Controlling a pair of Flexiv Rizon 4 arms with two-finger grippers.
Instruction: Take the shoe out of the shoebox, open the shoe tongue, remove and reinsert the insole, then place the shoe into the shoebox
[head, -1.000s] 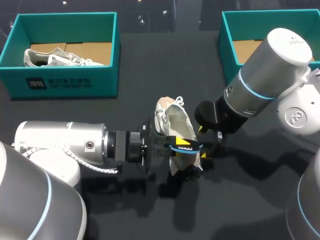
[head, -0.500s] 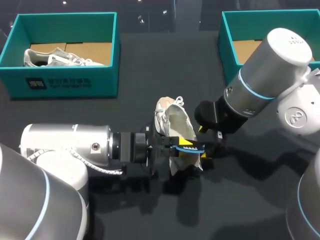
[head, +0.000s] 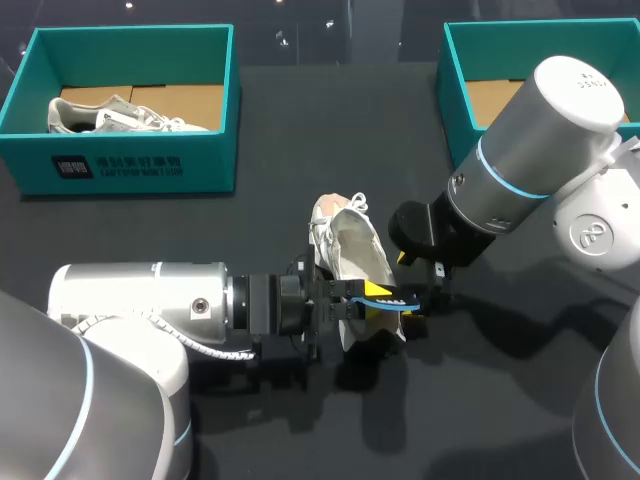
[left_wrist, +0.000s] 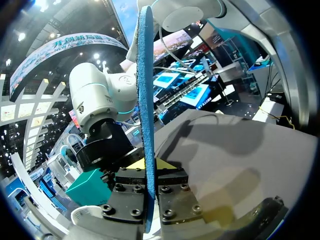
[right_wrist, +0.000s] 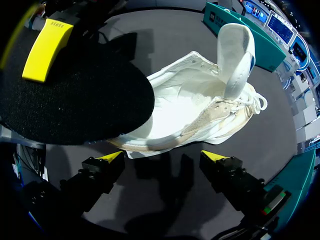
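A white shoe (head: 348, 248) lies on the black table between my two arms, its tongue (right_wrist: 237, 55) lifted up and the inside open (right_wrist: 192, 102). My left gripper (head: 372, 291) is shut on the insole (left_wrist: 146, 95), which is blue on one side and black underneath (right_wrist: 75, 102), and holds it over the shoe's heel end. In the left wrist view the insole stands edge-on between the fingers (left_wrist: 167, 165). My right gripper (right_wrist: 164, 159) stands open just outside the shoe's side, with nothing between its yellow tips.
A teal shoebox (head: 130, 165) at the back left holds another pale shoe (head: 110, 115). A second teal shoebox (head: 455, 95) stands at the back right, partly hidden behind my right arm (head: 520, 150). Bare black table lies in front of the shoe.
My left arm has slid to the right, carrying the insole further over the shoe's heel end. The right arm and the shoe have stayed in place.
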